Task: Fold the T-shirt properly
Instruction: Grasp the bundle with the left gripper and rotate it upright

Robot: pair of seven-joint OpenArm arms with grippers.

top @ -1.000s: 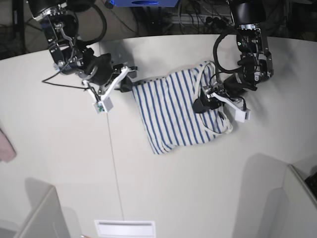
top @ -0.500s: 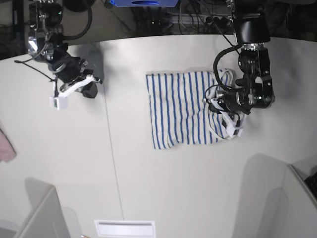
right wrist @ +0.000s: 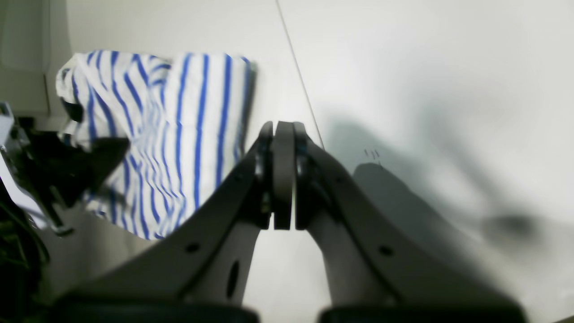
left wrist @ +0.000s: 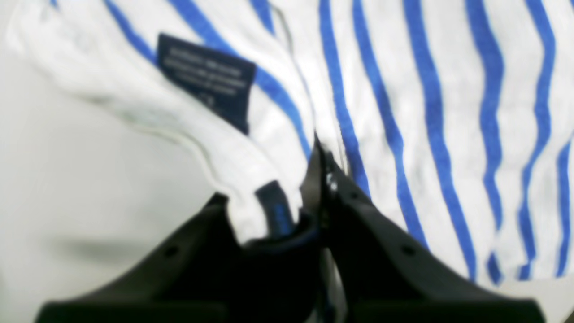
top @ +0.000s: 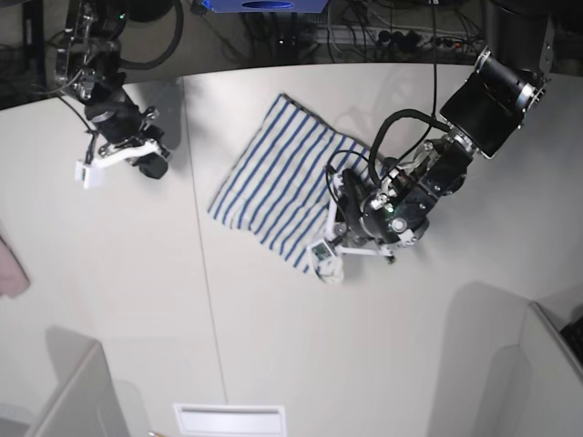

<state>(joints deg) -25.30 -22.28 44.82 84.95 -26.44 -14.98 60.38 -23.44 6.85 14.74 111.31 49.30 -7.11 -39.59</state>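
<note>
The T-shirt (top: 278, 182), white with thin blue stripes, lies folded and slanted across the middle of the table. My left gripper (top: 333, 259) is at its lower corner. In the left wrist view the left gripper (left wrist: 299, 202) is shut on a bunched white edge of the T-shirt (left wrist: 403, 89), just below the small dark tag (left wrist: 206, 76). My right gripper (top: 151, 164) is far to the left of the shirt, over bare table. In the right wrist view the right gripper (right wrist: 282, 134) is shut and empty, with the T-shirt (right wrist: 188, 125) behind it.
A pink cloth (top: 11, 269) lies at the table's left edge. Grey bins stand at the front left (top: 77, 401) and front right (top: 542, 382). A white panel (top: 230, 419) lies at the front edge. A thin seam (top: 206, 273) runs across the table.
The left gripper has swung down and left with the shirt's edge, and the shirt has turned from square-on to slanted. The right arm has moved left, away from the shirt.
</note>
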